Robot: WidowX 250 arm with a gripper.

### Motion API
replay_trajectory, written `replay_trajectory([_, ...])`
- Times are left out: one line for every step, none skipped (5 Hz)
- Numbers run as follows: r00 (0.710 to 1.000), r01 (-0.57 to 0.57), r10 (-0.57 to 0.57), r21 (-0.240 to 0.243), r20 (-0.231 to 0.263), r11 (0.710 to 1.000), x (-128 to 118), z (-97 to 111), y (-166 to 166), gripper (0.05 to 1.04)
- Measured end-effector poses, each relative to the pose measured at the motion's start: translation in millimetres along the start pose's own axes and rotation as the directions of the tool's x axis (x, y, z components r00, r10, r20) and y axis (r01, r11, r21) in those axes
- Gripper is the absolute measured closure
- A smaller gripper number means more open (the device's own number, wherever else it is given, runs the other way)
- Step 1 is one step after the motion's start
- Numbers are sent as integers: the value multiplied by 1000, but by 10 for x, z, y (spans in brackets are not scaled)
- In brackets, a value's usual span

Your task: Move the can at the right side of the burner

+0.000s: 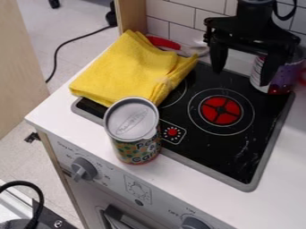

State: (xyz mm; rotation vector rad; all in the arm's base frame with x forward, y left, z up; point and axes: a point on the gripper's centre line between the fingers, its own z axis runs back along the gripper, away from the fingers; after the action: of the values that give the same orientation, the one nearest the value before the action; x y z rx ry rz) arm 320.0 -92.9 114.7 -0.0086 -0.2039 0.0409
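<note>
Your gripper point(242, 77) hangs wide open; an off-centre push at the near-left can point(132, 127) could tip it over the near edge of the counter point(78, 124).

A tall can with a gray lid point(133, 127) stands upright at the front edge of a black stovetop point(230, 154), left of a red burner point(220, 110). Behind this can lies a folded yellow cloth point(131, 62). A black gripper point(240, 78) hangs, fingers spread, before a purple-and-white can point(288, 79) at the back right.
</note>
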Motion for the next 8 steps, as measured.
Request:
replay_trajectory([999, 9, -9, 7, -35, 1000, -57, -85, 7, 85])
replay_trajectory([974, 181, -182, -24, -134, 983, -225, -115, 67, 85])
replay_trajectory([958, 254, -263, -87, -115, 963, -332, 40, 175, 85])
replay_trajectory([947, 285, -295, -93, -122, 954, -488, 103, 320, 85])
replay_trajectory([915, 381, -386, -60, -122, 923, -706, 169, 544, 85])
replay_trajectory([900, 428, -427, -15, -89, 904, -836, 234, 768, 85])
replay_trajectory([881, 471, -469, 39, -62, 881, -963, 334, 972, 85])
replay_trajectory([865, 496, -488, 55, -119, 867, -1132, 261, 1143, 85])
